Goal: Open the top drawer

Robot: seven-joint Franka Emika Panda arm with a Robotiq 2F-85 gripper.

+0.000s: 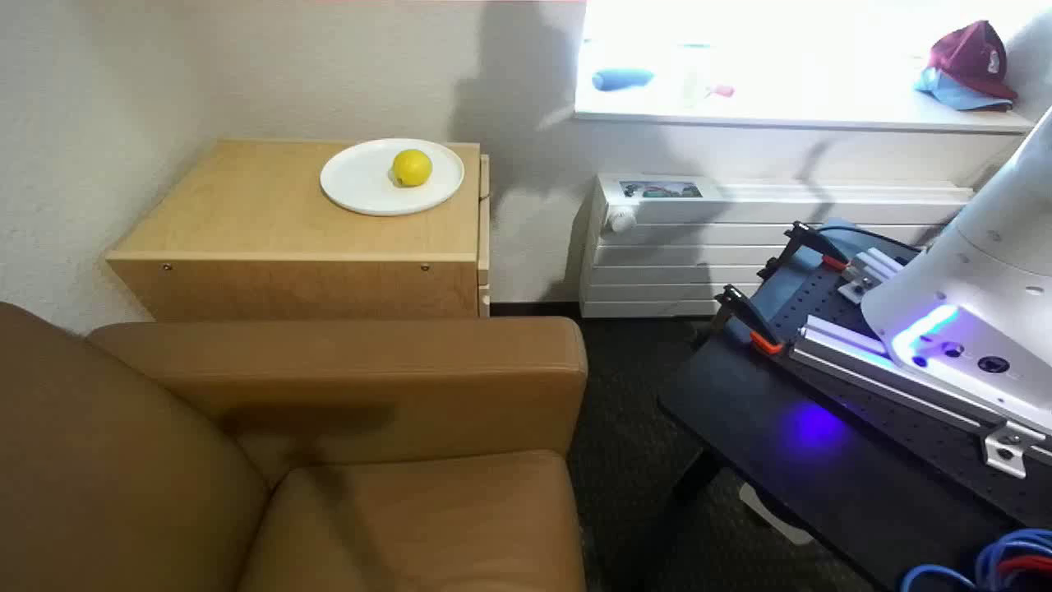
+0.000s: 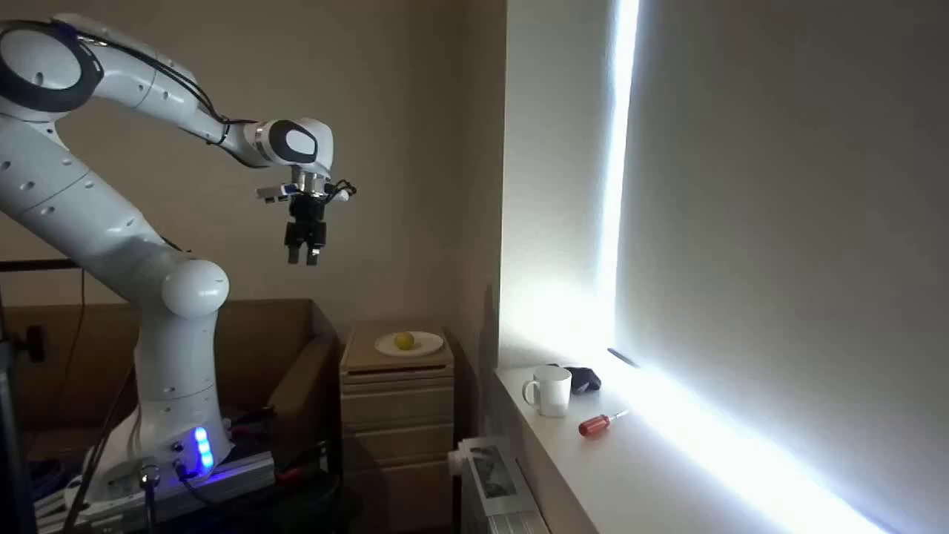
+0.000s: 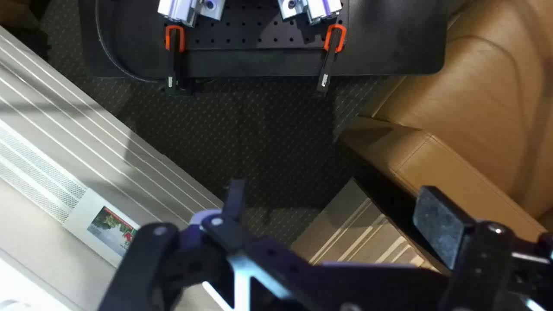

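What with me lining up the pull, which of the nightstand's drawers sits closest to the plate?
The top drawer, whose shallow front lies just beneath the nightstand's top bearing the white plate; the other drawers are stacked below it.

Arm point(image 2: 96, 215) up, elbow point(image 2: 41, 59) high & bent; forearm point(image 2: 159, 96) slopes down to wrist point(image 2: 300, 141). Jaws point straight down, spread w/ clear gap btwn. Base point(image 2: 174, 371) LEDs point(image 2: 202, 449) blue in both exterior views.

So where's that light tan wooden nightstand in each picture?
In an exterior view: light tan wooden nightstand, upper left.
In an exterior view: nightstand, bottom, slightly left of centre.
Wrist view: nightstand, low, right of centre, partly behind the black pincer.
Landmark in all three: white slatted metal radiator.
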